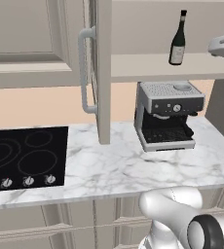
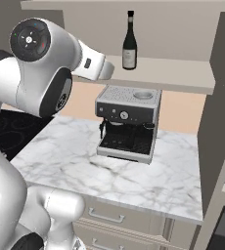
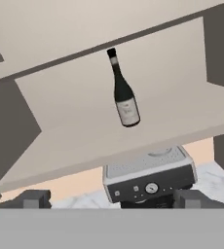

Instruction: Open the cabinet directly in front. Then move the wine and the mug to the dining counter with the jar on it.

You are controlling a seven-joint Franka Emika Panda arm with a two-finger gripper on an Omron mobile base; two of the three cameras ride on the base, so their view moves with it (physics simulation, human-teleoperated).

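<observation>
The cabinet [image 1: 103,73] stands open, its left door swung out edge-on with the curved silver handle [image 1: 84,73] facing me. The wine [image 1: 177,39] [image 2: 129,41] [image 3: 123,92], a dark bottle with a pale label, stands upright alone on the lower shelf [image 1: 153,67]. My gripper [image 3: 113,199] is open and holds nothing; it sits in front of the shelf, about level with the space above it and well short of the bottle. The mug, the dining counter and the jar are out of view.
A silver espresso machine [image 1: 167,114] [image 2: 127,122] [image 3: 148,177] stands on the marble counter [image 1: 114,170] right under the open cabinet. A black cooktop [image 1: 26,155] lies to the left. A closed upper cabinet [image 1: 26,39] adjoins on the left.
</observation>
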